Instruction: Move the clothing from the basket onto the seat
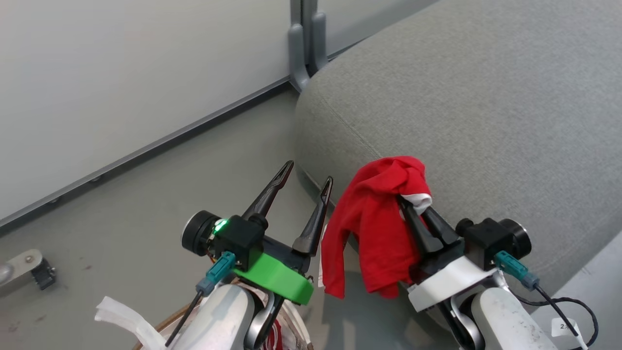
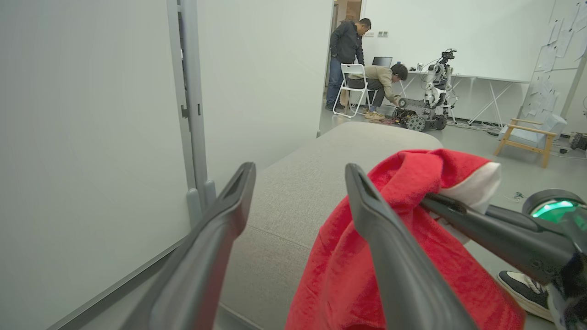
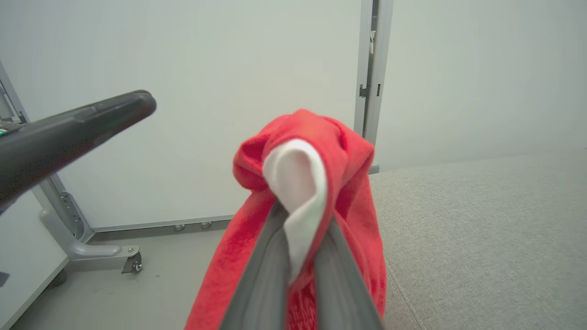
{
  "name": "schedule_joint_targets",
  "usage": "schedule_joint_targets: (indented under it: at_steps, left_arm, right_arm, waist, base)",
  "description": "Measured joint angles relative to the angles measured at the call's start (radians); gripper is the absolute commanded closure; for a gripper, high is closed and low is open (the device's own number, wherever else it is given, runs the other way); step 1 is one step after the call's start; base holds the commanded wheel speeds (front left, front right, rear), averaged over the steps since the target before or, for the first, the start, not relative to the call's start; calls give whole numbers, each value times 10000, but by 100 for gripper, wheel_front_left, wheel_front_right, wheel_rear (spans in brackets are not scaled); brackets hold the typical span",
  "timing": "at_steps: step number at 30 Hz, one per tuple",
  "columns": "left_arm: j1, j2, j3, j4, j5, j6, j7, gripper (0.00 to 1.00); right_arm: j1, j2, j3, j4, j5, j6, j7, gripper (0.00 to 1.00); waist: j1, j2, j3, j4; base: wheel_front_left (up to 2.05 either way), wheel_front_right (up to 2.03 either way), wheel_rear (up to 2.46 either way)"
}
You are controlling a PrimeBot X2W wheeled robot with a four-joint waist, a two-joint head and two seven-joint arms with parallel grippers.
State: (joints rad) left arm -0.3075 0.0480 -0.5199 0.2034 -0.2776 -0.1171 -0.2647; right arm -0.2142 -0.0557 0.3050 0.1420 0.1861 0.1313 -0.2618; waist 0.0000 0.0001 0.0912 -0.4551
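A red garment with white trim, the clothing (image 1: 374, 218), hangs from my right gripper (image 1: 413, 206), which is shut on its bunched top. It dangles over the rounded front corner of the grey seat (image 1: 461, 97). The right wrist view shows that gripper (image 3: 302, 229) pinching the white trim and red clothing (image 3: 348, 156) beside the seat (image 3: 481, 229). My left gripper (image 1: 309, 176) stands open and empty just left of the clothing. In the left wrist view it (image 2: 300, 169) is open, with the clothing (image 2: 330, 275) behind its right finger. The basket (image 1: 165, 317) peeks out under my left forearm, with more red fabric (image 1: 277, 336) inside.
White partition panels on a grey post (image 1: 303, 43) stand behind the seat's corner, with a castor foot (image 3: 133, 263) on the floor. A metal fitting (image 1: 22, 270) lies at the left. Two people (image 2: 362, 68), another robot (image 2: 431, 96) and a shoe (image 2: 523, 284) are in the room beyond.
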Motion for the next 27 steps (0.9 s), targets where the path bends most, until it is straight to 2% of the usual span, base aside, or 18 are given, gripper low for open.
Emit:
schedule_joint_targets:
  at_steps: [6, 11, 16, 18, 27]
  left_arm:
    - [-289, -6, -236, 324, 27, -67, 0, 0]
    - [-501, -4, -174, 593, 347, -100, 0, 0]
    - [-569, 0, 38, 738, 740, -104, 0, 0]
    - [-724, -2, 42, 769, 876, -105, 0, 0]
    - [-1511, 318, -102, 771, 1030, -115, 0, 0]
  right_arm:
    - [-241, -67, -702, -82, -245, 0, 0, 100]
    - [-1668, -506, -884, 50, -491, 2, 0, 100]
    - [-3514, -1300, -1252, 410, -727, 2, 0, 100]
    - [-4244, -1789, -1693, 637, -951, 2, -2, 100]
    - [-6962, -3066, -3398, 1900, -1262, 2, -2, 100]
  waist:
    - [0, 0, 493, -633]
    - [0, 0, 1115, -802]
    - [0, 0, 1761, -845]
    - [0, 1, 2059, -782]
    - [1, 0, 3388, -145]
  base:
    - [0, 0, 0]
    - [0, 0, 0]
    - [0, 0, 0]
    - [0, 0, 0]
    - [0, 0, 0]
